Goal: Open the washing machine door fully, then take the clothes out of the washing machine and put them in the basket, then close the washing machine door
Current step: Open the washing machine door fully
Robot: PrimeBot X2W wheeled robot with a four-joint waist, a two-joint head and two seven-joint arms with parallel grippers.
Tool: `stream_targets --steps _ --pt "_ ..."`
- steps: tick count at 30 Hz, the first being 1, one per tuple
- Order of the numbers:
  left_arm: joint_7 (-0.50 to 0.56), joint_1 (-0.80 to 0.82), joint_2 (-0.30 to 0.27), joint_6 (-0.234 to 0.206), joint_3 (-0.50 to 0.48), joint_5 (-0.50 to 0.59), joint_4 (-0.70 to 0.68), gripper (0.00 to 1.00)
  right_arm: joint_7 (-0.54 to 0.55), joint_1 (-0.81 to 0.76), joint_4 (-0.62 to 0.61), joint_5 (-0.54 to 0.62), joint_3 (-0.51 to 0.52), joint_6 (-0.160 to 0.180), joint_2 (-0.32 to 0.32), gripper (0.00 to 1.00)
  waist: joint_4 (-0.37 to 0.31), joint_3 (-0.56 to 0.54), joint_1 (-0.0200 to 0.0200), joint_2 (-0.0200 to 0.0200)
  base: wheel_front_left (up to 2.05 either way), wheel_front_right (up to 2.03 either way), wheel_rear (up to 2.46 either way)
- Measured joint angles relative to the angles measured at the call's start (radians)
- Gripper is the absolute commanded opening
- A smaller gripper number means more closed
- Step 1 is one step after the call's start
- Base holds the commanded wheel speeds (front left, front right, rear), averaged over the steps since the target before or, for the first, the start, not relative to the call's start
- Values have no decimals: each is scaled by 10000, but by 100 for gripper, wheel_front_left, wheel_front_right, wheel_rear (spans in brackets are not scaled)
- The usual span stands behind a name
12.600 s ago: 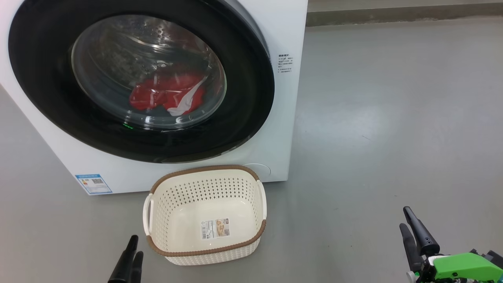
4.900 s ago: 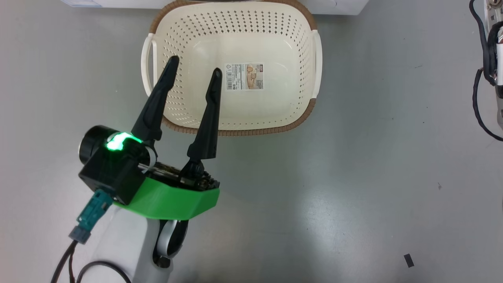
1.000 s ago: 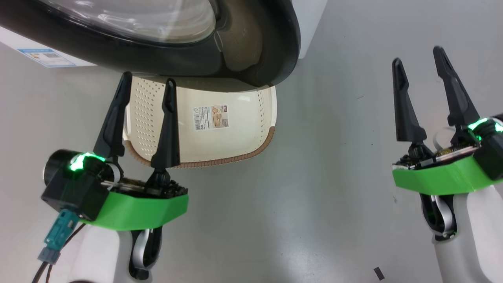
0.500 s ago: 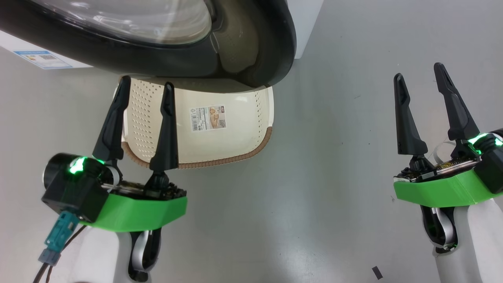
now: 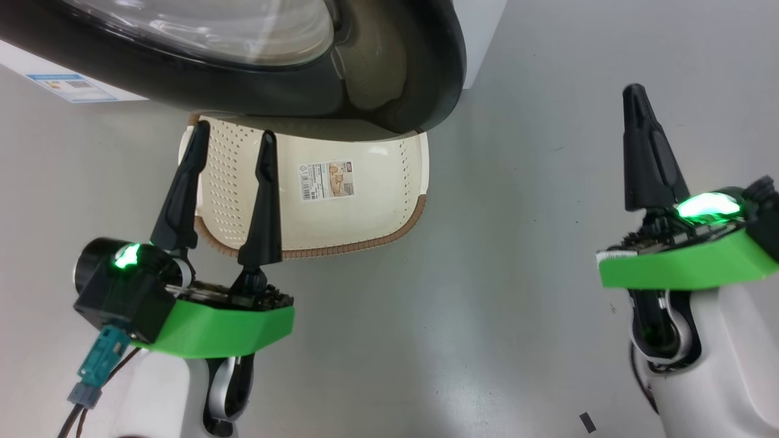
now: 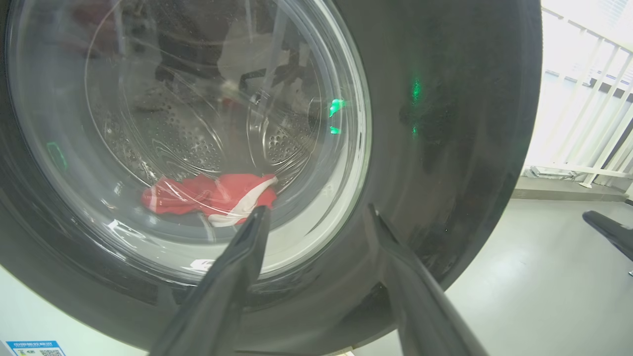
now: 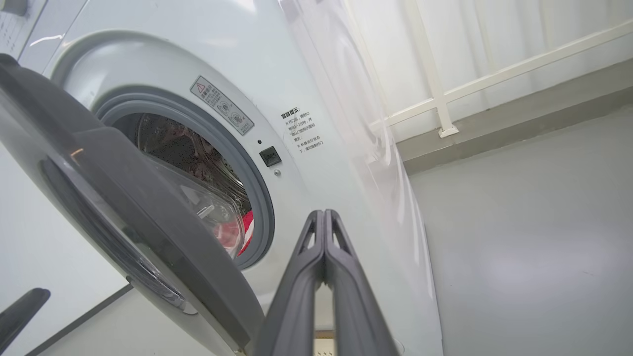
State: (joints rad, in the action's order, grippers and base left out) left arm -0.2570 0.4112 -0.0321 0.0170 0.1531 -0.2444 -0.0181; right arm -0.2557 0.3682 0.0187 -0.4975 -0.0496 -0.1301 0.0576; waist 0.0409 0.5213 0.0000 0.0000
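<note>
The washing machine door (image 5: pixel 389 91) stands partly open, its black rim overhanging the back of the cream basket (image 5: pixel 359 244) on the floor. My left gripper (image 5: pixel 234 131) is open, its fingers over the basket's left part and close under the door's rim. In the left wrist view the red clothes (image 6: pixel 207 198) show through the door's glass, beyond the left gripper (image 6: pixel 316 212). My right gripper (image 5: pixel 636 97) is shut on nothing, out to the right of the door. The right wrist view looks past the right gripper (image 7: pixel 324 213) into the gap between door (image 7: pixel 123 198) and washing machine (image 7: pixel 321 74), where the clothes (image 7: pixel 246 232) lie in the drum.
Bare grey floor (image 5: pixel 517 213) spreads right of the machine. A white railing (image 7: pixel 445 94) and a low kerb run behind it. A blue label (image 5: pixel 73 87) marks the machine's lower left corner. A small dark mark (image 5: pixel 587 421) lies on the floor near my right arm.
My right gripper has shut its fingers and turned a little. The left gripper stays open in about the same place. The door and the basket have not moved.
</note>
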Motion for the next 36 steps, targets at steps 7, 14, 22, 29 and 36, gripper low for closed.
stream_targets --steps 7,14,22,29,36 --pt "0 3 2 0 52 0 38 100 765 1093 391 -4638 -913 0 12 0 74 14 0 0 0 0 0" --pt "0 10 2 0 121 0 65 100 3150 2463 322 -9277 -729 0 230 0 123 110 0 0 0 0 0" --pt "0 35 0 0 171 -2 67 100 6148 4005 1473 -12529 -635 0 458 0 222 285 0 0 0 0 0" --pt "0 43 2 0 180 -2 88 100 7816 5336 2729 -13614 -1392 0 698 0 284 356 0 0 0 0 0" --pt "0 49 2 0 247 -2 84 100 8608 6756 4075 -13831 -2429 0 836 0 315 494 0 0 0 0 0"
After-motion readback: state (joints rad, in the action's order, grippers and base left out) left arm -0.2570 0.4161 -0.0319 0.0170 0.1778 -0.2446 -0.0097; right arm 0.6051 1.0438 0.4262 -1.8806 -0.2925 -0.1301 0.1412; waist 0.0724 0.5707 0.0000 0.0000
